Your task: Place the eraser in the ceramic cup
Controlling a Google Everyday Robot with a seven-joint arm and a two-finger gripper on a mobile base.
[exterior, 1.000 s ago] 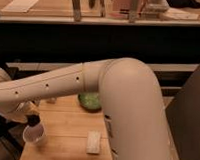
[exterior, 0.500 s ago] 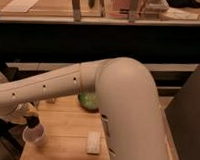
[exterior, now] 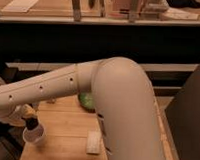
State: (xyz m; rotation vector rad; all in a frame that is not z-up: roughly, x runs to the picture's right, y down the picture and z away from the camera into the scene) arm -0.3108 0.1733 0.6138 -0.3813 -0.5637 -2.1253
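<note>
The white ceramic cup stands at the near left of the wooden table. My gripper hangs at the lower left, right over the cup's rim, at the end of the big pale arm that crosses the view. It is shut on the eraser, a small black piece that pokes down toward the cup's mouth. The arm hides the table's far side.
A round green bowl sits at the back of the table, half behind the arm. A pale rectangular block lies in the middle near the front. A dark counter wall runs behind the table.
Hardly anything differs: the gripper stays over the cup with the eraser in it, and the arm has shifted only slightly.
</note>
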